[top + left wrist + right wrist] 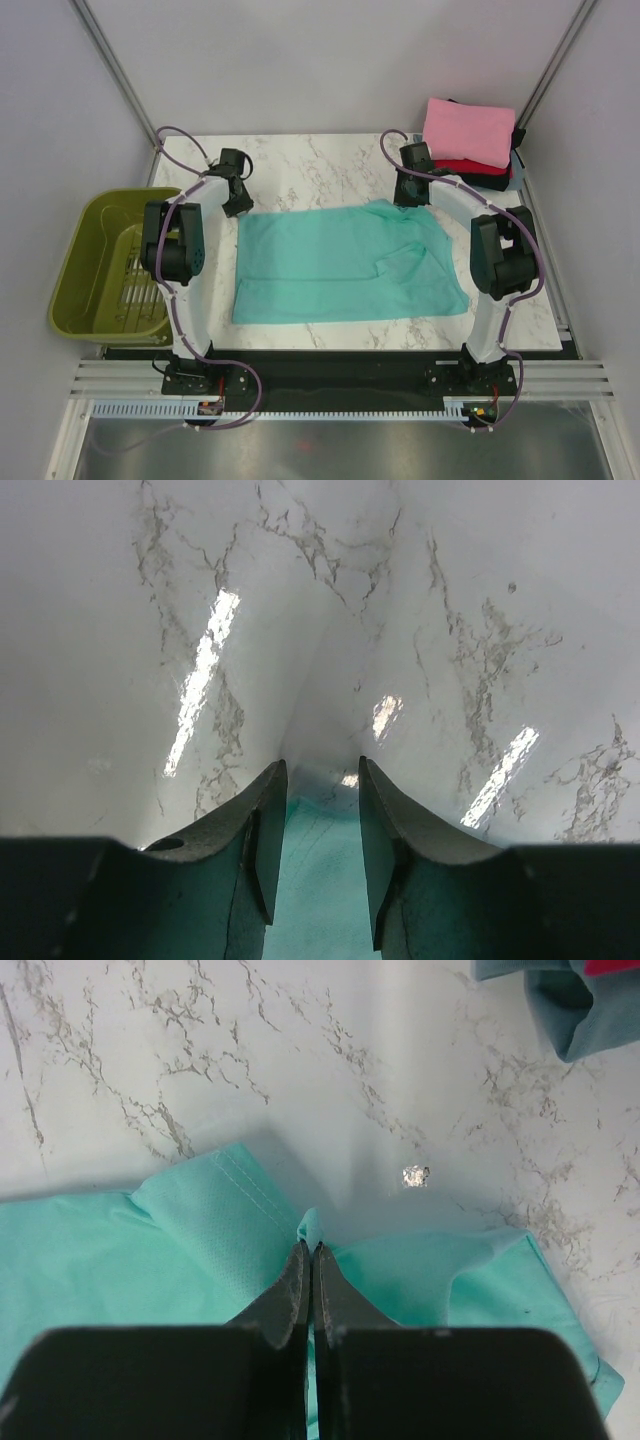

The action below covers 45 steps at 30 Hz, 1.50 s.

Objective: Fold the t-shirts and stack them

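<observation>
Jaws: right gripper point(309, 1248) clenched on a small pinch of the teal t-shirt point(340, 265) at its far edge. Left gripper point(322, 770) released, fingers spread, teal cloth showing between them at the shirt's far-left corner; I can't tell if they touch it. Shirt lies spread mid-bench point(310, 160). Pink t-shirt point(468, 130) tops the folded stack at the far-right corner. Olive basket point(100, 265) sits off the left edge.

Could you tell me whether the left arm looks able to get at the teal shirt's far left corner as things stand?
Probably yes: the left tool is open, its fingers standing either side of the teal shirt where its edge lies on the table, and nothing else shows between them.
</observation>
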### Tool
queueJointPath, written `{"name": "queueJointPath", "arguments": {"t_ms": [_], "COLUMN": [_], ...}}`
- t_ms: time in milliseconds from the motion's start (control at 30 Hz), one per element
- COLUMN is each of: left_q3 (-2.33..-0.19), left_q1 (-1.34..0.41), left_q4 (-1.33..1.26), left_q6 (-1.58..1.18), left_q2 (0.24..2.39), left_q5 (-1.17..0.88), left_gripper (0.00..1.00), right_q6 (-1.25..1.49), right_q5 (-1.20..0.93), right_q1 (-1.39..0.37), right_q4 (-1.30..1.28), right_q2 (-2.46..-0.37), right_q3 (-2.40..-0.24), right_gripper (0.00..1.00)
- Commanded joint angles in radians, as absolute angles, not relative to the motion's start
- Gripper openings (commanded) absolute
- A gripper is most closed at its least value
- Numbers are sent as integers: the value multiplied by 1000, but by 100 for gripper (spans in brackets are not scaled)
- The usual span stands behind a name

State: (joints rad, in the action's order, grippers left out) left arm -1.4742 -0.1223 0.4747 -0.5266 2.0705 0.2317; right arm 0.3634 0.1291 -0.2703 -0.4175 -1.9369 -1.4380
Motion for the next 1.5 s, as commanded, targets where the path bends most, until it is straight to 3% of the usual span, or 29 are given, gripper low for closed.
{"name": "queueJointPath", "arguments": {"t_ms": [0, 200, 300, 433, 500, 833, 1467], "left_q3": [-1428, -1399, -1396, -1399, -1405, -1396, -1051], "left_q1": [-143, -155, -160, -163, -164, -166, -167], "left_q4": [494, 492, 492, 491, 492, 520, 519], "left_q6": [-595, -623, -627, -627, -615, -551, -563], "left_q2": [2077, 2051, 2049, 2042, 2034, 1893, 1479], "left_q5": [189, 196, 193, 193, 202, 232, 227], "left_gripper": [42, 40, 33, 7, 2, 2, 2], "right_q6": [367, 367, 367, 364, 362, 347, 360], "right_q5": [143, 147, 143, 146, 147, 130, 160], "right_q1": [-268, -268, -270, -268, -268, -252, -248], "right_q4": [-391, -393, -391, -391, -393, -396, -391], "right_q2": [-1913, -1908, -1913, -1919, -1914, -1833, -1433], "right_q3": [-1434, -1430, -1430, -1434, -1440, -1422, -1053], "right_gripper": [0, 0, 0, 0, 0, 0, 0]}}
